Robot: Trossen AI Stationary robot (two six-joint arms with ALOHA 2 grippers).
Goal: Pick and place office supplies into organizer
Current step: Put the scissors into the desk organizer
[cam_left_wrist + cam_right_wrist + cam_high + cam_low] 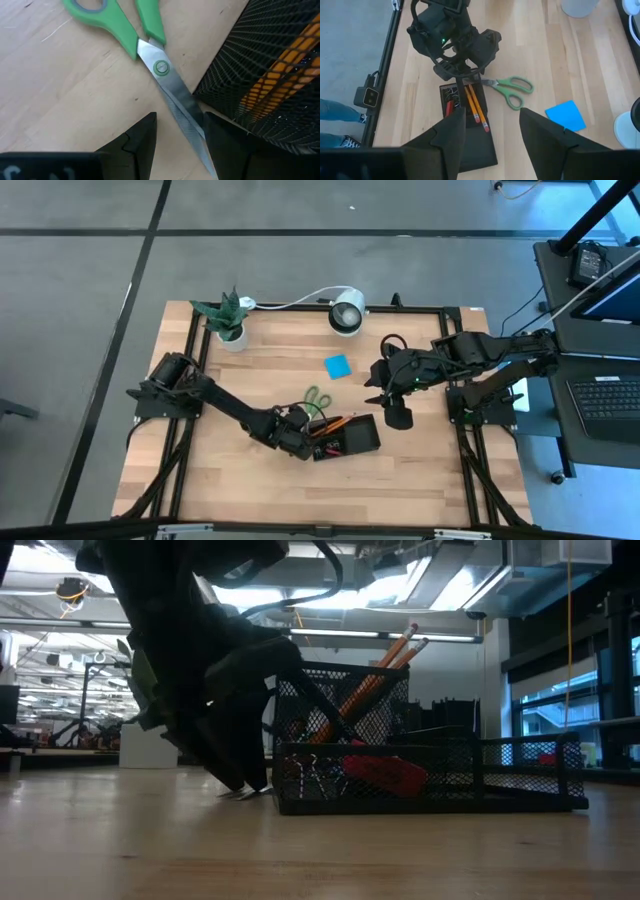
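Mesh organizer [430, 775] filled the low view, pencils [375, 680] and a red piece [385, 772] already inside. From above, the pad [337, 365] lay loose at 11 o'clock of the organizer, and the right gripper [397, 416] hovered at 2 o'clock, fingers apart and empty. At the left wrist, open fingers [140, 145] straddled the scissors [150, 55] blades on the surface; scissors and pad looked left to place.

floor [90, 330]: grey, crossed by dark seams | table [300, 480]: pale wood planks in a black frame | desk [600, 340]: dark, at the table's right, bearing a keyboard [605, 402] | ceiling [420, 580]: exposed ducts, bright strip lights | windows [550, 715]: tall, dark-framed, on the right of the low view
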